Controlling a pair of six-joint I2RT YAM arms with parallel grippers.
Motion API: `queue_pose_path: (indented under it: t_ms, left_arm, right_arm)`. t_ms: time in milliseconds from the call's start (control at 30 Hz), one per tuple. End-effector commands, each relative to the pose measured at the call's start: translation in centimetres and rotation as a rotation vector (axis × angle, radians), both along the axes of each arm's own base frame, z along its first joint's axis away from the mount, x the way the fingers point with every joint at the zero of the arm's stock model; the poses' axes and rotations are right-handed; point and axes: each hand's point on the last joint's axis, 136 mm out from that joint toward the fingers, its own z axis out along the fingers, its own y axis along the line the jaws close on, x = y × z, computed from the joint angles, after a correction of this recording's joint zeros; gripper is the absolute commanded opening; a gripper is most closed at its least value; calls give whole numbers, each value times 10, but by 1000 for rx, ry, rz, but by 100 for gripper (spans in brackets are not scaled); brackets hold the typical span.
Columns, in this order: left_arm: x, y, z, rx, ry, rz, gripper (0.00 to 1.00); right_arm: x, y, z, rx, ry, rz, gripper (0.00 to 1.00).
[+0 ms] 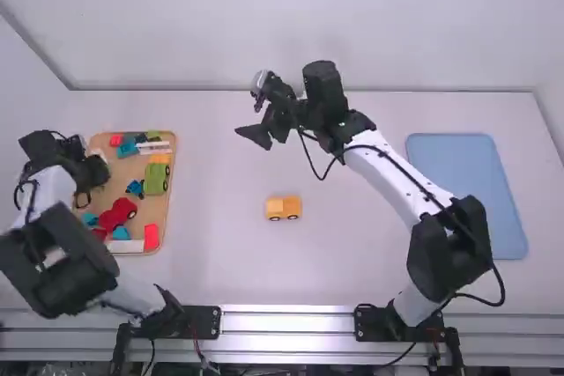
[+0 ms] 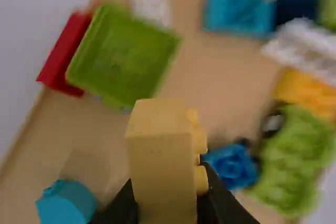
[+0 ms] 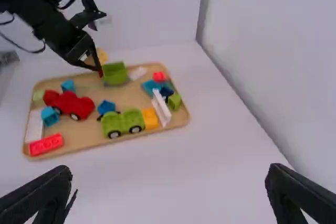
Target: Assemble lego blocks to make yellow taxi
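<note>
A yellow car base with black wheels [image 1: 283, 209] stands on the middle of the table. My left gripper [image 1: 92, 175] is over the left side of the wooden tray. In the left wrist view, the left gripper [image 2: 169, 205] is shut on a yellow block [image 2: 160, 156], held above the tray. My right gripper [image 1: 255, 114] is over the far middle of the table, beyond the car base and apart from it. The right wrist view has the right gripper [image 3: 170, 195] with its fingers wide apart and nothing between them.
Assorted blocks fill the wooden tray [image 3: 105, 135], including a green car base [image 3: 122, 122], a red car [image 3: 71, 105], an orange block [image 3: 150, 118] and a green open box [image 3: 115, 73]. A blue tray [image 1: 467, 191] lies at the table's right side.
</note>
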Motion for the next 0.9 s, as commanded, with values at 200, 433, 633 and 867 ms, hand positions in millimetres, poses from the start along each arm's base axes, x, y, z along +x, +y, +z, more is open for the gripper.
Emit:
queue_pose_path:
  t_ms: [200, 433, 633, 867]
  left_arm:
    - [15, -195, 77, 146, -463, -655, 13]
    - [-2, -284, 95, 209, -703, -891, 20]
    - [0, -300, 98, 139, -767, -900, 20]
    - [7, -316, 98, 50, -817, -970, 21]
  right_arm:
    - [20, 13, -18, 167, 303, 59, 98]
    - [15, 19, -37, 194, 381, 157, 87]
    - [13, 12, -37, 264, 343, 150, 84]
    - [-6, -11, -41, 357, 257, 27, 94]
